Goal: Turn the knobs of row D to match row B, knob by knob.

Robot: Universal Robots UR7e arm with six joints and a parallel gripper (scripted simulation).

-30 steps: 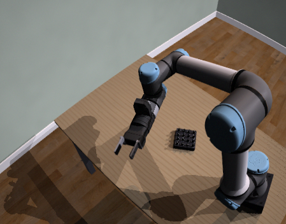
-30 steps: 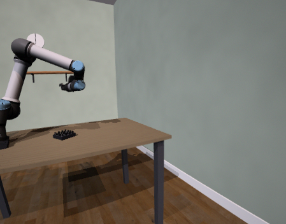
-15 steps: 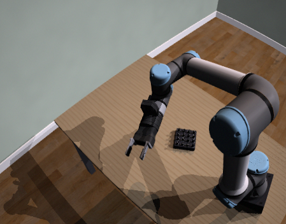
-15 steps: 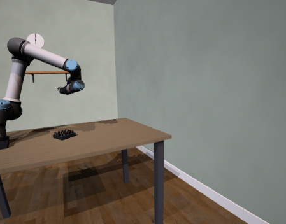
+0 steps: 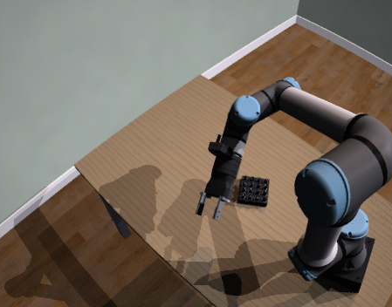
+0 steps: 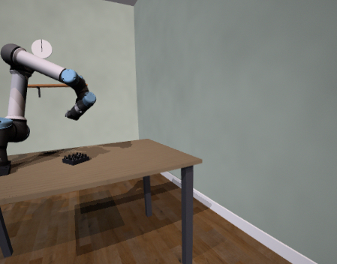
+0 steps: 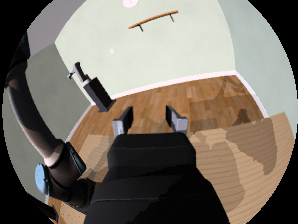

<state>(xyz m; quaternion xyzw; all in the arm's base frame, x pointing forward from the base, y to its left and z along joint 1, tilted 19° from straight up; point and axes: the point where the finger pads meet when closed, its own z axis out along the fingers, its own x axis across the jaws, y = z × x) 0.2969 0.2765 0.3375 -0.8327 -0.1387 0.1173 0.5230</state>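
Note:
The black knob box (image 5: pixel 253 191) (image 6: pixel 76 158) stands on the table, with rows of small dark knobs on its top. The knobs' white lines, the printed names and the socket are too small to make out. The knob box does not show in the wrist view. My gripper (image 5: pixel 209 211) (image 7: pixel 149 112) is open with nothing between its fingers. It hangs high above the table, tilted, and in the top view it appears to the left of the box. In the exterior view the gripper's fingers are too small to tell apart.
The wooden table (image 5: pixel 166 135) (image 6: pixel 142 157) (image 7: pixel 225 150) carries the box and the arm's base (image 5: pixel 355 279). Shadows of the arm lie across the table. A wall runs along the table's far side in the top view. The wrist view also shows a dark stand (image 7: pixel 99 95) on the floor and a wall rail (image 7: pixel 155 19).

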